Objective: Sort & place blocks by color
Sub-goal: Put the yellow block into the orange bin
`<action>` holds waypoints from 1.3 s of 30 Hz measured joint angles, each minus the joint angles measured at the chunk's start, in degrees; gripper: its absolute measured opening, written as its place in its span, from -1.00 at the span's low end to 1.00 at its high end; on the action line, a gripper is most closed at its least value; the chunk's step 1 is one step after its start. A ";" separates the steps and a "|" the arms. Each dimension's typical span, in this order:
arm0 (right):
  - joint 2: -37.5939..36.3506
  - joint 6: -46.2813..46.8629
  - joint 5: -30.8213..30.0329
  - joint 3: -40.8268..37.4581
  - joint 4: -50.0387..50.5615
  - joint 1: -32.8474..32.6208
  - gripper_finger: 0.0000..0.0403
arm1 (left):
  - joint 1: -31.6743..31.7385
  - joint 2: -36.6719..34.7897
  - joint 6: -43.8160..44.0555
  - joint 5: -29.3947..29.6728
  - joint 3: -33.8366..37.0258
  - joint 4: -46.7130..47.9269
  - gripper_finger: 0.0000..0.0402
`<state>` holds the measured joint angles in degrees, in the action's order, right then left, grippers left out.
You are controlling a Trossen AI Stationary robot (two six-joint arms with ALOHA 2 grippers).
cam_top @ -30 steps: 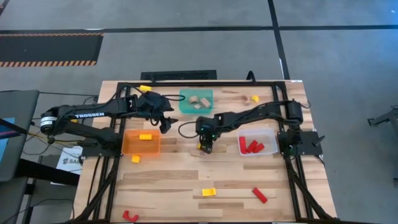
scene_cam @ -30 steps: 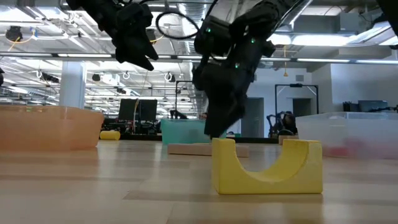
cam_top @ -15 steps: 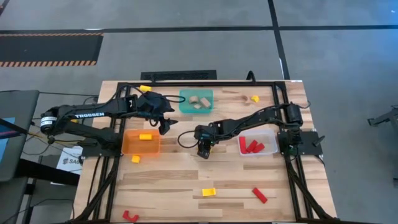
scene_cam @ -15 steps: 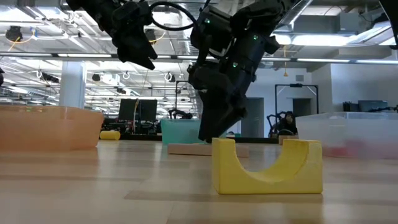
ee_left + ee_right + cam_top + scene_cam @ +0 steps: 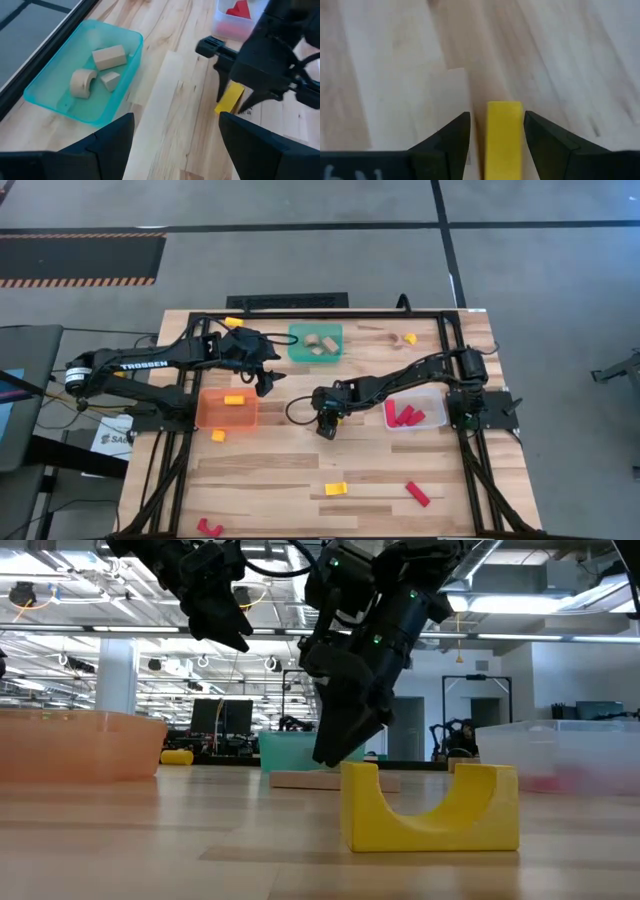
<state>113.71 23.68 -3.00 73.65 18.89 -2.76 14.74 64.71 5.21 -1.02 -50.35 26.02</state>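
My right gripper (image 5: 326,424) is at the table's middle, part open around a yellow bar block (image 5: 504,135), which also shows in the left wrist view (image 5: 230,98). My left gripper (image 5: 265,381) hangs open and empty above the gap between the orange bin (image 5: 212,418) and the teal bin (image 5: 296,346). A yellow block (image 5: 234,399) lies in the orange bin, tan blocks (image 5: 108,56) in the teal bin, and red blocks (image 5: 404,416) in the clear bin (image 5: 432,397). Loose yellow (image 5: 336,489) and red (image 5: 417,493) blocks rest flat on the table. My right gripper has its two fingers either side of the yellow bar's long sides (image 5: 519,131), not yet pinching it. It comes from above, slanting down, and the bar lies along the fingers. The bar's far end (image 5: 223,108) sticks out past the fingertips; the bar rests on the table.
More loose blocks: yellow (image 5: 218,435) by the orange bin, a red arch (image 5: 208,527) at the near edge, yellow (image 5: 233,322) and another (image 5: 409,338) at the far side. A yellow arch (image 5: 430,805) stands close to the low camera.
My right gripper has stayed low over the table top, tipped more aslant, and drifted slightly toward the table's left and near edge.
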 joint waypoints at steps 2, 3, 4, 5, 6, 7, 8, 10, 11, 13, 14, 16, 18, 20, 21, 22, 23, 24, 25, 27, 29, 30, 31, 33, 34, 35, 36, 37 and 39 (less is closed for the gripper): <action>0.83 -0.02 0.20 0.06 -0.79 0.00 0.04 | 0.00 0.00 0.02 0.05 0.00 0.00 0.38; 1.66 0.09 0.89 0.20 -1.54 0.09 0.05 | 0.00 0.00 0.02 0.19 0.00 0.00 0.38; 1.91 0.40 1.31 0.02 -1.24 0.15 0.06 | 0.00 0.00 0.06 0.27 0.00 0.01 0.38; 2.18 0.36 1.59 0.16 -1.17 0.19 0.07 | 0.00 0.00 0.27 0.29 0.00 0.02 0.38; 3.48 0.32 1.09 0.24 -1.59 0.01 0.08 | 0.00 0.00 0.39 0.33 0.00 0.02 0.38; 4.29 0.35 0.13 0.34 -2.27 -0.04 0.08 | 0.00 0.02 0.48 0.44 0.00 0.02 0.38; 4.77 0.96 0.13 0.35 -2.20 -0.09 0.09 | 0.00 0.02 0.50 0.78 0.00 0.10 0.38; 5.79 1.52 -0.75 0.40 -2.26 -0.17 0.09 | -0.02 0.02 0.62 0.96 0.00 0.01 0.38; 5.97 1.68 -0.59 0.37 -2.28 -0.11 0.08 | -0.02 0.02 0.84 1.02 0.00 0.10 0.38; 6.01 1.62 -0.51 0.33 -1.98 -0.13 0.08 | -0.02 0.02 1.20 1.01 0.00 0.28 0.38; 6.03 1.30 -0.75 0.33 -1.96 -0.17 0.07 | -0.02 0.02 1.38 1.03 0.00 0.26 0.38; 6.08 0.38 -1.14 0.31 -1.63 -0.15 0.06 | -0.04 0.02 1.44 1.08 0.00 0.25 0.38; 6.10 -1.06 -1.45 0.30 -1.36 -0.13 0.04 | -0.07 0.02 1.50 1.33 0.00 0.22 0.38; 6.10 -1.73 -1.40 0.28 -1.13 -0.04 0.01 | -0.07 0.02 1.53 1.34 0.00 0.19 0.38; 6.10 -1.82 -1.40 0.27 -0.96 0.00 -0.02 | -0.07 0.02 1.53 1.36 0.00 0.20 0.38; 6.10 -1.93 -1.43 0.26 -0.82 0.02 -0.07 | -0.07 0.02 1.55 1.38 0.00 0.24 0.38; 5.84 -2.14 -1.29 0.22 -0.46 0.02 -0.13 | -0.07 0.02 1.55 1.39 0.00 0.42 0.38; 5.46 -2.60 -1.18 0.07 -0.07 0.00 -0.21 | -0.07 0.02 1.51 1.40 0.00 0.79 0.38; 5.17 -2.79 -0.99 0.05 0.13 0.02 -0.29 | -0.07 0.02 1.39 1.46 0.00 1.55 0.38; 3.60 -3.64 -0.79 0.01 0.48 0.13 -0.45 | -0.04 0.01 1.04 1.81 0.00 4.09 0.38; 2.21 -4.97 -0.56 -0.20 0.19 0.47 -0.54 | 0.16 -0.66 1.55 1.89 0.00 6.64 0.37; 1.42 -5.57 -0.42 -0.33 0.03 0.79 -0.54 | 0.29 -1.24 1.97 1.99 0.00 7.16 0.37; 0.27 -5.95 -0.73 -0.56 0.33 1.22 -0.54 | 0.37 -2.10 2.58 2.49 0.00 7.51 0.36; -2.03 -6.39 -0.91 -0.34 -3.95 2.42 -0.54 | 0.60 -4.35 2.73 4.19 0.00 7.94 0.32; -3.09 -6.68 -0.87 -0.11 -6.78 3.06 -0.54 | 0.89 -5.85 2.37 5.31 0.00 7.87 0.30; -3.92 -7.20 -0.65 -0.07 -9.55 3.59 -0.54 | 1.28 -7.54 2.02 6.60 0.00 7.83 0.28; -4.30 -7.97 -0.09 -0.11 -12.52 4.02 -0.54 | 1.73 -9.03 1.82 7.97 -0.05 7.33 0.26; -4.26 -8.93 0.84 -0.13 -16.60 4.43 -0.54 | 2.30 -10.57 1.78 9.07 -0.11 7.15 0.24; -3.66 -10.40 1.97 0.49 -23.67 4.66 -0.52 | 3.61 -13.08 1.54 9.85 -0.09 7.40 0.20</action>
<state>110.05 13.28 -1.03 74.14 -4.79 1.89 18.36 51.63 6.75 8.83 -50.43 33.42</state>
